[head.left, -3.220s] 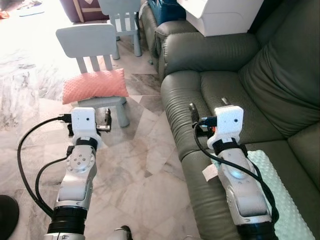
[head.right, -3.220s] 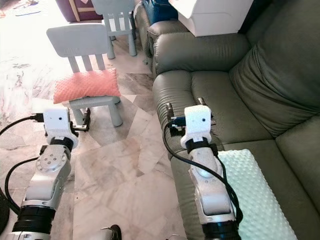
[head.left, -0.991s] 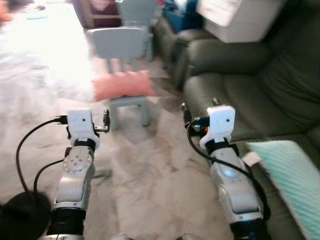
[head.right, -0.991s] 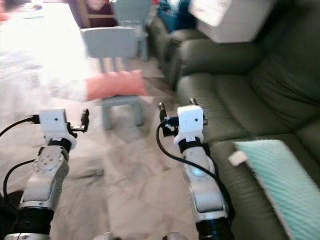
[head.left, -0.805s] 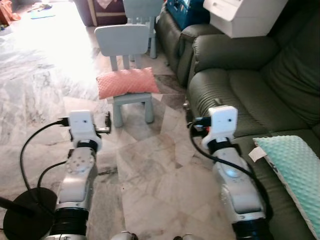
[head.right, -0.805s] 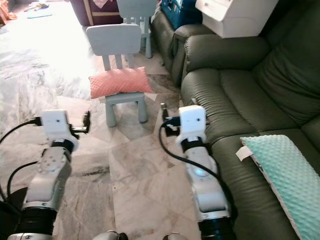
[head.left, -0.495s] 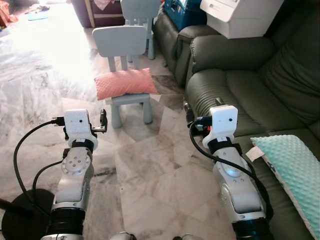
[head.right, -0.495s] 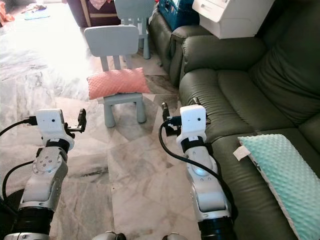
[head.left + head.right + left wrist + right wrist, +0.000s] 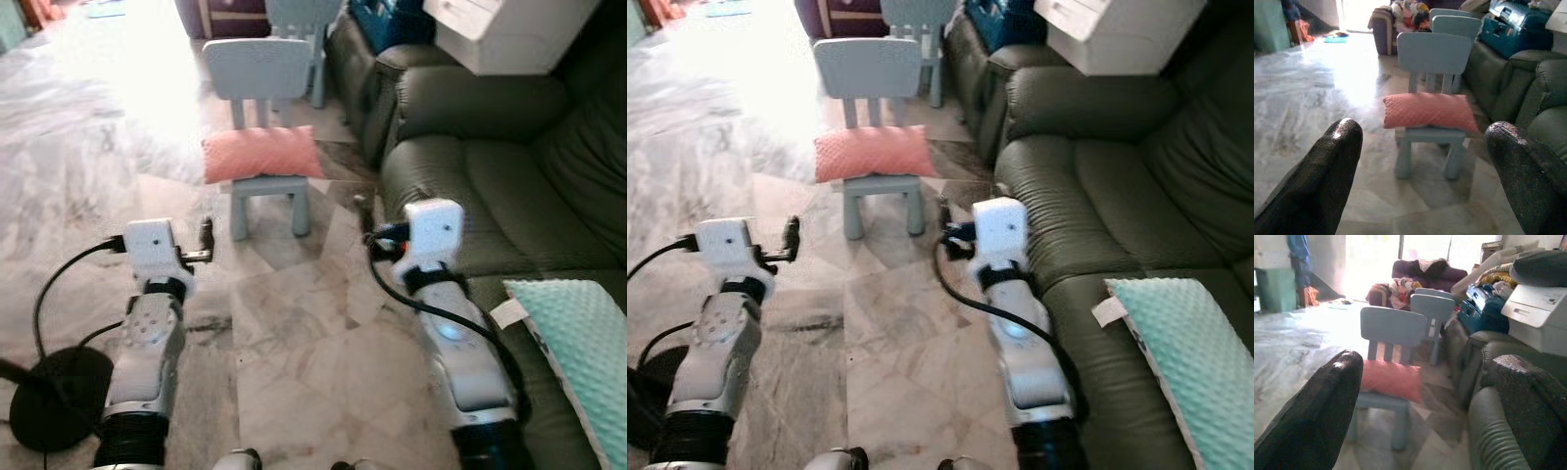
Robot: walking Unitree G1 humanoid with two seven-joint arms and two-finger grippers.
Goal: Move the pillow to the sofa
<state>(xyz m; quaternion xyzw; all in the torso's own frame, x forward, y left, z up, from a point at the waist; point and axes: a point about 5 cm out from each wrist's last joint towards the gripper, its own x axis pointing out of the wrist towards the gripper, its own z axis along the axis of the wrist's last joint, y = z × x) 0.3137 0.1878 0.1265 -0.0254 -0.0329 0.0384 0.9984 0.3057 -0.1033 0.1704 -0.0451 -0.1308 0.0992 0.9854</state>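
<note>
A: Where is the pillow sitting right now?

B: It is lying across the seat of the small chair on the marble floor, overhanging the seat on both sides. The sofa is standing just beside the chair, on the robot's right.

A: And what are the arms doing?

B: Both are reaching forward at about the same height, well short of the chair. The left end effector is spread wide with nothing between its fingers, and the pillow is sitting framed in the gap. The right end effector is also gaping wide and empty, looking past the chair toward the sofa arm.

A: What is worrying you from here?

B: I am judging the approach as unfinished, so closing now would be grabbing air. The chair looks light; pushing into it while reaching could be sliding it across the smooth floor or tipping it. The pillow is soft, so pinching one corner risks it sagging and slipping out on the way over.

A: Anything about the sofa itself?

B: A mint cushion is taking up part of the near seat, and a white box is resting on the far arm. Dropping the pillow near the seat's front edge could be letting it roll off.
</note>
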